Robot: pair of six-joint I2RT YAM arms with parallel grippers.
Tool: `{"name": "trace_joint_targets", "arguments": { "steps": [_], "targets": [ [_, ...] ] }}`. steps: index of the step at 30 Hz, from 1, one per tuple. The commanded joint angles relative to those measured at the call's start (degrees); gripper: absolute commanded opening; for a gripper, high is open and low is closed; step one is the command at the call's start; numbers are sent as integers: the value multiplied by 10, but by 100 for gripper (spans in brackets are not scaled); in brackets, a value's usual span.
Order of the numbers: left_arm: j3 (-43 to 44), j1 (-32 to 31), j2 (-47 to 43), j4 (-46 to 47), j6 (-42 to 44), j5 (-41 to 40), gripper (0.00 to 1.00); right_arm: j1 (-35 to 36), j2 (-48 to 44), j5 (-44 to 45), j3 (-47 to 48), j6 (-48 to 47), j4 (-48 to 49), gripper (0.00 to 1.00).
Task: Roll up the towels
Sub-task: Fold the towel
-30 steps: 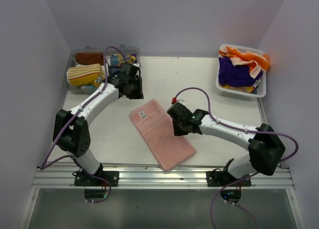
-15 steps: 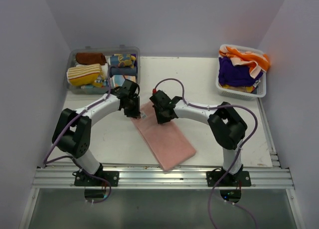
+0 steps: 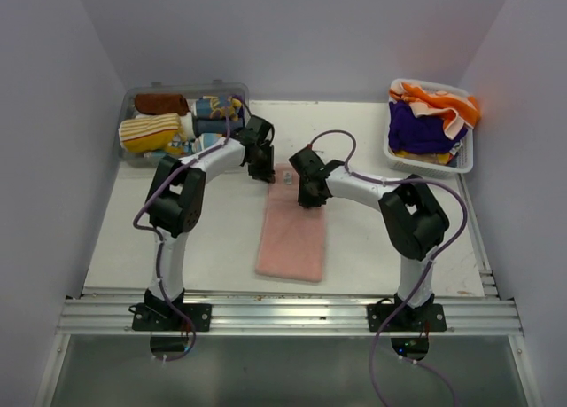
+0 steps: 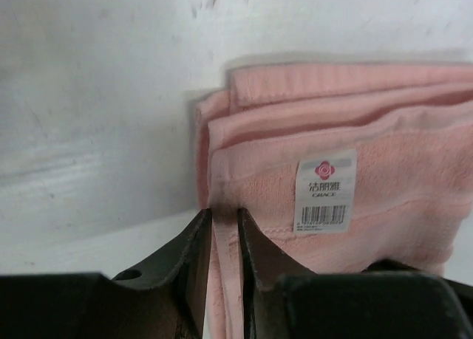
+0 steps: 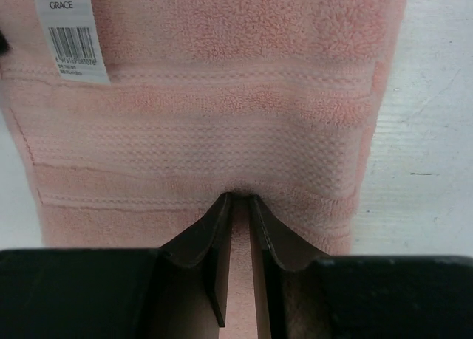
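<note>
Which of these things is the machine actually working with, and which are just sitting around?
In the job: pink towel, pinched by the left gripper and right gripper; orange towel and purple towel, not yet rolled.
Just sitting: white basket, grey bin holding rolled towels, table.

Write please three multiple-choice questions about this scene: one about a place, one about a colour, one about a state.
1. Where does the pink towel lie? A. in the air; B. flat on the table, between the arms; C. on the floor.
2. Which colour has its label? A. white; B. black; C. green.
3. How is the left gripper? A. wide open; B. out of view; C. shut on the towel's edge.
Answers: B, the top view shows it spread mid-table; A, the left wrist view shows a white tag; C, its fingers pinch the hem.
</note>
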Motion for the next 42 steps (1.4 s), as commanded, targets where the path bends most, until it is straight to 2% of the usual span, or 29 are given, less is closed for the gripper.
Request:
{"name": "trace_joint_targets", "arguments": {
  "steps": [1,5,9,11,16,21,25,30,35,37,42],
  "targets": [
    [88,1,15,-14,20,-27,24,-17,11,12,30,63,-12,20],
    [138,1,7,-52,26,-29,26,-29,33,-4,100,56,-39,20],
    [107,0,-58,-60,28,-20,27,-30,-29,1,97,18,-37,22],
    [63,0,-111,-59,28,-8,27,-30,-84,-3,76,10,-30,25],
    [-83,-16,-239,-50,11,34,27,-10,-203,-17,-57,0,-23,25],
    [-246,-89,-338,-3,-56,63,26,72,-312,-14,-180,50,-31,25],
    [-339,-150,-375,35,-101,64,25,119,-370,-13,-248,105,-37,25],
    [-412,-165,-377,79,-118,64,25,151,-380,-38,-317,130,-2,26],
    [-438,-165,-331,107,-101,41,25,165,-291,-22,-334,123,27,24],
    [-442,-165,-308,93,-91,23,22,166,-277,-7,-328,124,8,21],
    [-430,-166,-384,45,-91,15,23,203,-348,50,-290,135,-61,22]
  ]
}}
